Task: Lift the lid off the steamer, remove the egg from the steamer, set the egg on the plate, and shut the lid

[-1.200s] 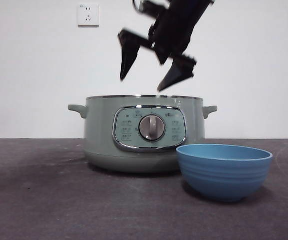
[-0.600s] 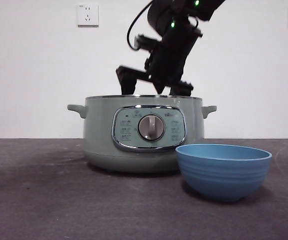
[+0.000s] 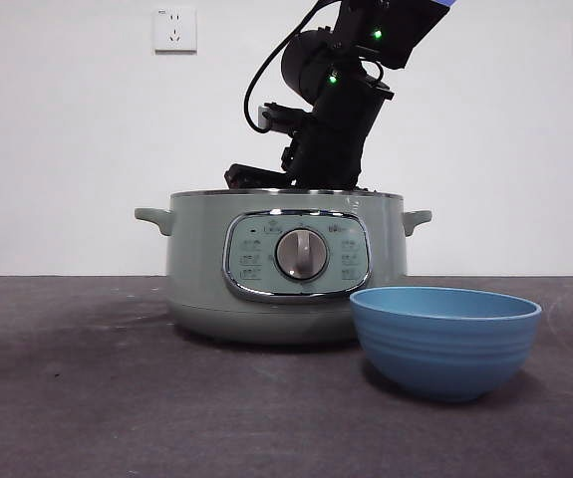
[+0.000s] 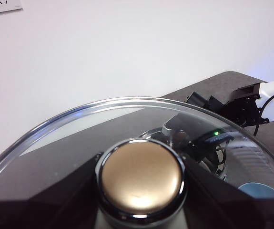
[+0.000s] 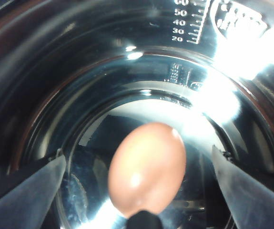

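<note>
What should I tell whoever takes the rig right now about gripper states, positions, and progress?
Left gripper: shut on the lid by its knob, held off the pot.
Right gripper: open, down inside the steamer, jaws either side of the egg, not yet closed on it.
Egg lies on the steamer's shiny floor. The plate stands on the table in front of the steamer, nothing visible in it.
Done: lid lifted.
Left: grasp egg, lift out, set it on the plate, close the lid.
</note>
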`<move>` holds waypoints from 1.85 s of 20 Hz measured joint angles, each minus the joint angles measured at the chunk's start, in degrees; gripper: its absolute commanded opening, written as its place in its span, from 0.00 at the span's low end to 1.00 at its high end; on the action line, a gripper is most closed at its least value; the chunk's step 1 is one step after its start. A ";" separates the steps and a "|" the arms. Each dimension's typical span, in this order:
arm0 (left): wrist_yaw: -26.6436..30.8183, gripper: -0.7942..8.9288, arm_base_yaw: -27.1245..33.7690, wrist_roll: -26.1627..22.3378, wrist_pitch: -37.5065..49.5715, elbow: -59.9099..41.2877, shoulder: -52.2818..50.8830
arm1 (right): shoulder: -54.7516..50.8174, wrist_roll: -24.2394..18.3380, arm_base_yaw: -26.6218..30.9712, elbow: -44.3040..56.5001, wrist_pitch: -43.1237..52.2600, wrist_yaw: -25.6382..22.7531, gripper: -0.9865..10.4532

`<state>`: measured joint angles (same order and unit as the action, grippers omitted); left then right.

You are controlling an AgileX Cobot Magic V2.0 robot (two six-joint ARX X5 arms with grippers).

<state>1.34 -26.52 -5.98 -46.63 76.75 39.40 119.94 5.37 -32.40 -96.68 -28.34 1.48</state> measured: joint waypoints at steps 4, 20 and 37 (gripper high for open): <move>0.00 0.07 0.00 0.00 -0.04 0.00 0.00 | 0.46 -0.02 0.00 0.00 -0.11 -0.15 0.44; 0.00 0.07 0.00 0.00 -0.94 0.00 0.00 | -1.88 0.37 0.00 0.00 1.51 0.02 0.07; -0.04 0.07 0.00 0.00 -0.94 0.00 0.00 | -35.78 -5.86 0.17 5.75 -25.57 -1.68 0.07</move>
<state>1.30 -26.52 -5.98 -47.57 76.75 39.40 84.16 -0.49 -32.23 -90.94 -53.91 -0.21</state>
